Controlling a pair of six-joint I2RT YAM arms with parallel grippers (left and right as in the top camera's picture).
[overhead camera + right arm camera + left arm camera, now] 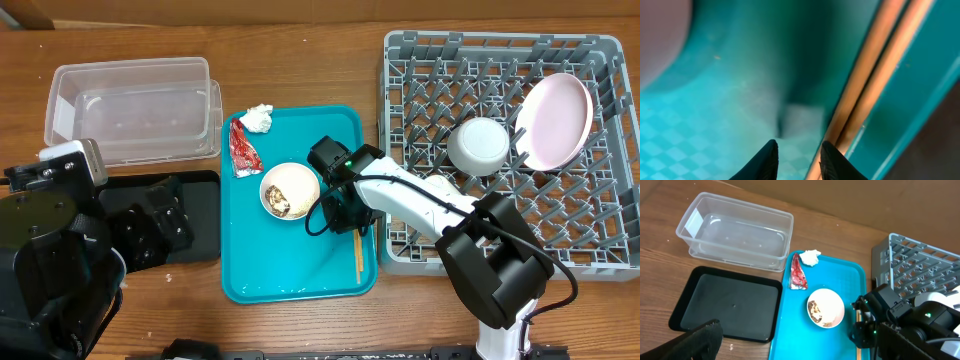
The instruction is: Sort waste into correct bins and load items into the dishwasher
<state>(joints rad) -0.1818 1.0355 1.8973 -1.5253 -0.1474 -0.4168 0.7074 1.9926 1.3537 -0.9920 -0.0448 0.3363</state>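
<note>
The left gripper (160, 215), spread wide, hangs over the black tray (730, 305). On the teal tray (300, 280), the chopsticks (358, 258) lie along its right edge, long axis running near to far. The right gripper (797, 161) is narrowly parted just beside them, with only tray between its tips. Its wrist view shows the two sticks touching side by side.

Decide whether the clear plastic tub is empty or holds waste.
Empty: the clear tub shows a bare bottom; wrapper and tissue lie on the teal tray.
</note>
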